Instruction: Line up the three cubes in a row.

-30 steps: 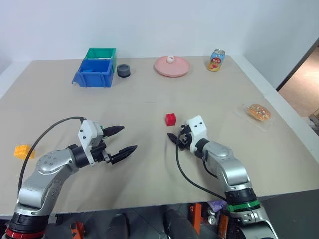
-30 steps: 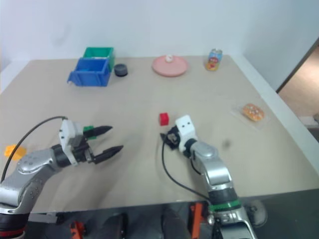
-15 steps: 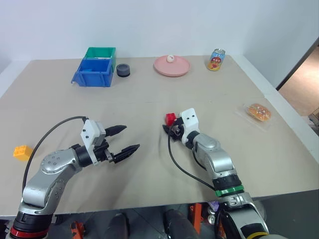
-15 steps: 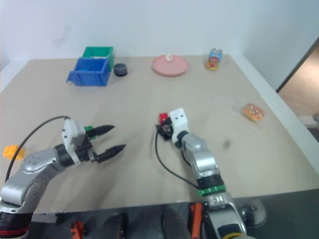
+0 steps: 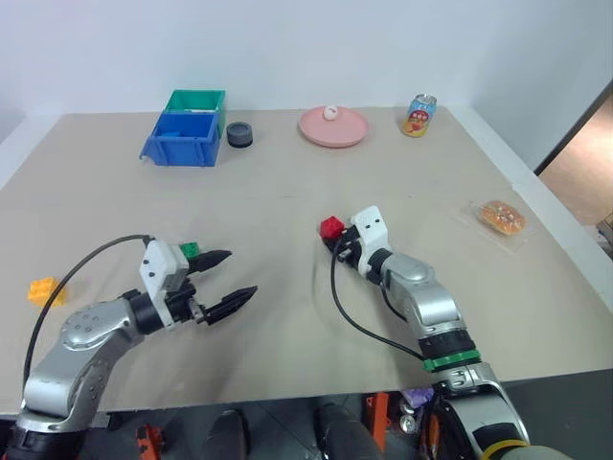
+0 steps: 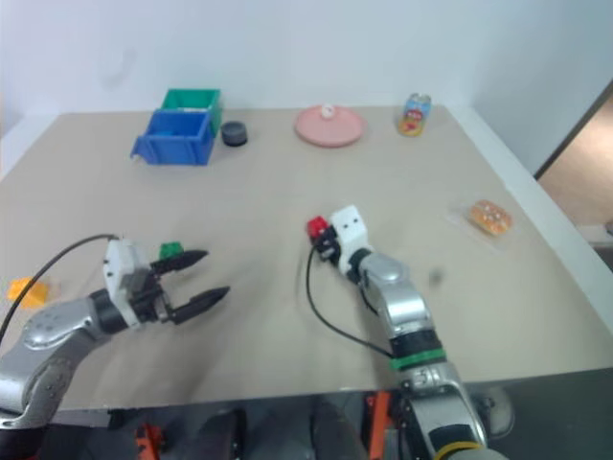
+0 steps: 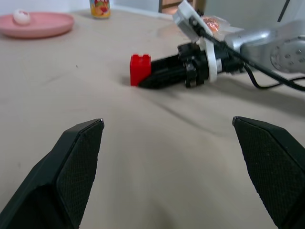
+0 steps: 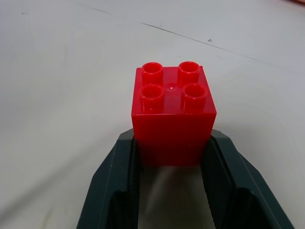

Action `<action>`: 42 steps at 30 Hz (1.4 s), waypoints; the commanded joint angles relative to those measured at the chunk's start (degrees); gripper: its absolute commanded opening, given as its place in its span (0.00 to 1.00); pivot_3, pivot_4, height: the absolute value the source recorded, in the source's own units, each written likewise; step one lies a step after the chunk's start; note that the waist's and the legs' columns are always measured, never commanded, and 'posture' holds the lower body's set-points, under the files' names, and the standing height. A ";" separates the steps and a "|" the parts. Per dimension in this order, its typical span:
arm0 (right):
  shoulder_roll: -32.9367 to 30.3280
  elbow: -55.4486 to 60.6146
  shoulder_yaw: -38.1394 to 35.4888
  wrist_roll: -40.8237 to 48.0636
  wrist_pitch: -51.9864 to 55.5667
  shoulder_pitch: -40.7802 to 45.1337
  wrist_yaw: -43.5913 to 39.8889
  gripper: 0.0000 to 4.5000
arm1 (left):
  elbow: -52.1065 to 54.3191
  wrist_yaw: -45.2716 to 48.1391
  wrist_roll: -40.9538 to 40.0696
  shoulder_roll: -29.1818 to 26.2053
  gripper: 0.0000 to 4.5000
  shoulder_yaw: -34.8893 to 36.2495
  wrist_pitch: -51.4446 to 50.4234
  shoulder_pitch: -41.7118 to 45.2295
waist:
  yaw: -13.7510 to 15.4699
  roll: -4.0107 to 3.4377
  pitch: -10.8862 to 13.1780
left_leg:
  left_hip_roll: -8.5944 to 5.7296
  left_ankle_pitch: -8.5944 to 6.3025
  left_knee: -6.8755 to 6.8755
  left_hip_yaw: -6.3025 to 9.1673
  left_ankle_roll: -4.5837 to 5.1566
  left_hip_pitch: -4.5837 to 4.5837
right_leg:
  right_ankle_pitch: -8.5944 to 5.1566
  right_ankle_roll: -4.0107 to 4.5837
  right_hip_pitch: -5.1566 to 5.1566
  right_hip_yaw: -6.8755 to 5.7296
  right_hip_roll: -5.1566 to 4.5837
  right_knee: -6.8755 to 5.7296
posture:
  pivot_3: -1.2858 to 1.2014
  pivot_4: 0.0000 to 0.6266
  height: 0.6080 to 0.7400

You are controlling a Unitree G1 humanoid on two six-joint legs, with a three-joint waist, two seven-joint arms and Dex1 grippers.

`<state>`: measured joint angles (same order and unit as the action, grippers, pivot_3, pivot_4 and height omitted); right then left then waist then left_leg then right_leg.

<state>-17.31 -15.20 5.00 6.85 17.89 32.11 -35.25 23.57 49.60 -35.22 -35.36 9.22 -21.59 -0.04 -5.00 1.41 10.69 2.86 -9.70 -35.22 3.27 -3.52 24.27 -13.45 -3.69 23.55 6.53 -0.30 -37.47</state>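
The step in hand was the pickup of the red cube (image 8: 173, 113). In the right wrist view the right gripper (image 8: 172, 157) had its two dark fingers set against the cube's lower side faces, one on each side, the studded top upright between them. I judged that a grip on the cube, or very nearly one; whether the squeeze was firm I could not tell. On the table (image 5: 287, 144) the red cube sat near the centre, and the right gripper reached it from about five o'clock.

The green cube (image 5: 190, 251) lay off at about eight o'clock from the red one, just beside the upper finger of the left gripper (image 5: 228, 281), touching or not I could not say. That gripper's fingers stood wide apart and held nothing. The yellow-orange cube (image 5: 42, 289) sat well apart from both — far out at the table's left edge, at about nine o'clock from the green one.

So no row existed yet. The next move likely called for securing the red cube, then carrying it towards the green one, and the far yellow-orange cube would need fetching too.
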 commanded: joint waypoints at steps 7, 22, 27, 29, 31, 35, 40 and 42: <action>-15.71 5.77 1.69 10.91 -7.24 -1.01 -35.78 0.27 | 0.10 3.55 -2.25 -2.97 1.00 3.33 0.48 0.19 | 0.32 0.01 0.03 | 0.00 -0.05 0.03 -0.03 -0.05 0.00 | -0.07 -0.01 -0.02 -0.01 -0.03 0.11 | 0.52 0.24 1.00; -12.45 -3.54 6.68 8.88 -16.26 4.99 -47.40 0.27 | 5.72 3.55 -5.02 -5.11 1.00 5.89 -2.14 -4.59 | 0.24 0.04 0.06 | 0.03 -0.07 0.16 -0.02 -0.09 0.00 | -0.12 0.04 0.03 -0.03 0.00 0.11 | 0.52 0.24 1.00; -14.25 -4.06 7.30 7.32 -19.49 2.43 -49.30 0.27 | 6.55 2.38 -6.19 -5.47 1.00 7.50 -2.86 -5.01 | 0.39 0.04 0.07 | 0.02 -0.07 0.18 -0.03 -0.09 -0.01 | -0.13 0.05 0.04 -0.03 0.00 0.11 | 0.52 0.24 1.00; -14.60 -3.51 7.39 7.16 -19.89 1.33 -49.32 0.27 | 7.11 1.92 -6.64 -5.47 1.00 7.71 -3.16 -5.18 | 0.40 0.04 0.07 | 0.02 -0.07 0.18 -0.02 -0.09 -0.01 | -0.13 0.06 0.03 -0.03 0.00 0.11 | 0.52 0.24 1.00; -14.72 -3.48 7.40 6.86 -20.27 0.76 -49.08 0.27 | 7.47 1.67 -6.81 -5.53 1.00 7.75 -3.40 -5.22 | 0.40 0.04 0.07 | 0.03 -0.07 0.18 -0.02 -0.09 -0.02 | -0.13 0.06 0.04 -0.03 0.00 0.11 | 0.52 0.24 1.00; -14.79 -3.69 6.96 6.73 -20.24 0.31 -48.41 0.27 | 7.61 1.33 -7.22 -5.69 1.00 7.99 -3.87 -4.86 | 0.37 0.04 0.06 | 0.03 -0.07 0.18 -0.04 -0.10 -0.03 | -0.12 0.06 0.04 -0.03 0.00 0.10 | 0.52 0.24 1.00; -15.62 -4.89 6.52 6.49 -20.74 0.25 -48.35 0.27 | 6.74 1.17 -7.27 -6.07 1.00 7.85 -3.89 -3.49 | 0.39 0.04 0.06 | 0.02 -0.06 0.18 -0.03 -0.10 -0.05 | -0.11 0.07 0.03 -0.03 0.00 0.10 | 0.52 0.24 1.00; -16.24 -6.03 5.86 6.53 -21.11 0.62 -48.15 0.27 | 6.61 1.24 -7.30 -6.07 1.00 7.89 -3.71 -3.48 | 0.40 0.04 0.07 | 0.02 -0.06 0.18 -0.04 -0.10 -0.05 | -0.11 0.07 0.02 -0.03 0.00 0.11 | 0.52 0.24 1.00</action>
<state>-32.50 -20.87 13.00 13.16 -2.22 32.15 -83.46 29.06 50.54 -41.68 -40.99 15.62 -25.55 -3.76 -4.60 1.45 10.75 2.88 -9.77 -35.04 3.23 -3.62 24.22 -13.56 -3.62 23.57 6.50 -0.31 -37.36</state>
